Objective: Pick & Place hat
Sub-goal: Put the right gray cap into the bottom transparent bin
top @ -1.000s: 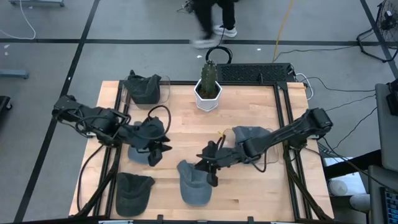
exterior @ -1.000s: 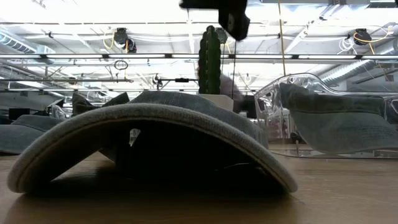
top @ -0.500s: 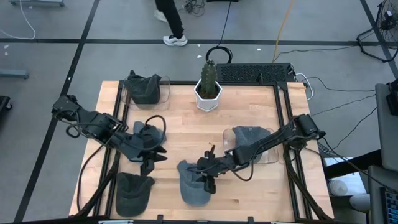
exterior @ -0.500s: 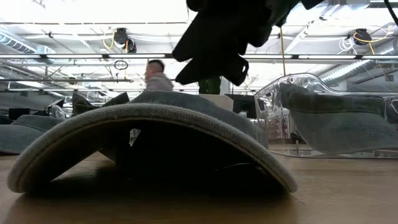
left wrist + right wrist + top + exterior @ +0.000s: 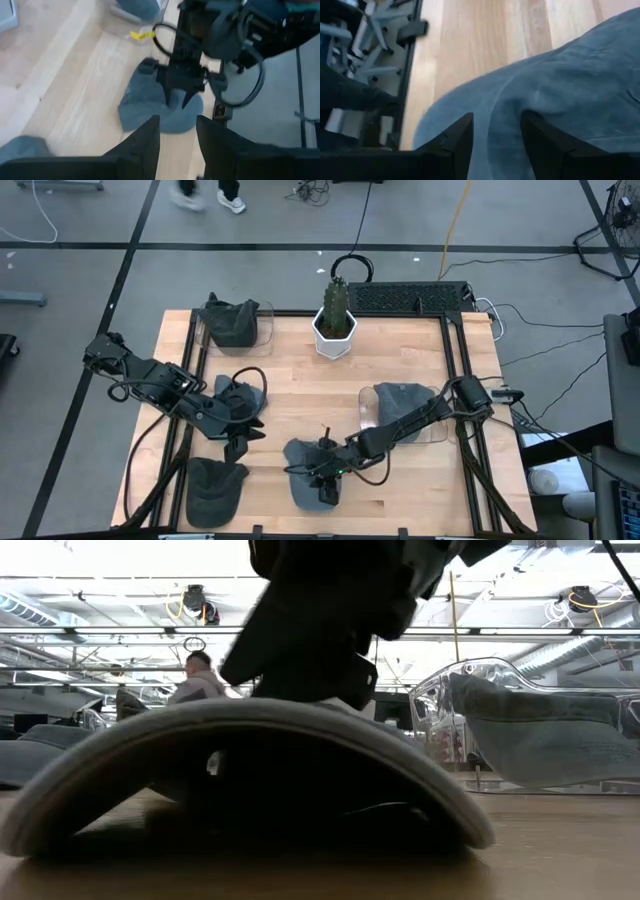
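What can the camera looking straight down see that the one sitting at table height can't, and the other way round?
Only the high view shows the whole table: the left claw at its left side, a cap in front of it, and another cap at the back left corner. Only the low view shows the head of a person in the room behind. Both show the right claw open over the front cap.

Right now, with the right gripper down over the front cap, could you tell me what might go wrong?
The right gripper hovers open over the grey cap; closing might pinch only loose fabric, so the cap could slip or fold. The left gripper waits close by, above another cap, so a wide lift could bring the arms together.
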You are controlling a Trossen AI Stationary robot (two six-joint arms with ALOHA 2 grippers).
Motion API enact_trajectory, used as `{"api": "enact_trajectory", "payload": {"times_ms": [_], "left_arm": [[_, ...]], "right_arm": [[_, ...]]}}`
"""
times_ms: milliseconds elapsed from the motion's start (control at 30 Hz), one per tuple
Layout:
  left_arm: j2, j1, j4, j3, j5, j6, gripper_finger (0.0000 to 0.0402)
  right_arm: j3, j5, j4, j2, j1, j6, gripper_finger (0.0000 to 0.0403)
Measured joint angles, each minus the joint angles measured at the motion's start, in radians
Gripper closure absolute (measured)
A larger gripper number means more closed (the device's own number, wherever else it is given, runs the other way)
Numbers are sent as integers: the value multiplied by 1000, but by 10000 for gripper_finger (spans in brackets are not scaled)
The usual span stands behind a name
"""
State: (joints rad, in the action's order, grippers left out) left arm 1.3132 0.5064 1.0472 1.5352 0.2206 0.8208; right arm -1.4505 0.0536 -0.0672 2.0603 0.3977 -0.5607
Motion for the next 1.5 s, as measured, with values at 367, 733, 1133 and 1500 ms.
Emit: {"api": "enact_trajectory", "payload": {"times_ms": [367,733,1133,1500], "left_arm": [[0,0,5,0,-38,-14,266],[0,41,3,0,-40,26,266],[0,51,35,0,34,25,266],[0,4,88,-1,82,100,266]], "right_arm": [[-1,-81,-102,-95,-4,72,249],[2,-25,-143,-49,-5,83,249],[64,-24,-60,-48,3,43,250],[68,52,-27,-13,3,26,311]]}}
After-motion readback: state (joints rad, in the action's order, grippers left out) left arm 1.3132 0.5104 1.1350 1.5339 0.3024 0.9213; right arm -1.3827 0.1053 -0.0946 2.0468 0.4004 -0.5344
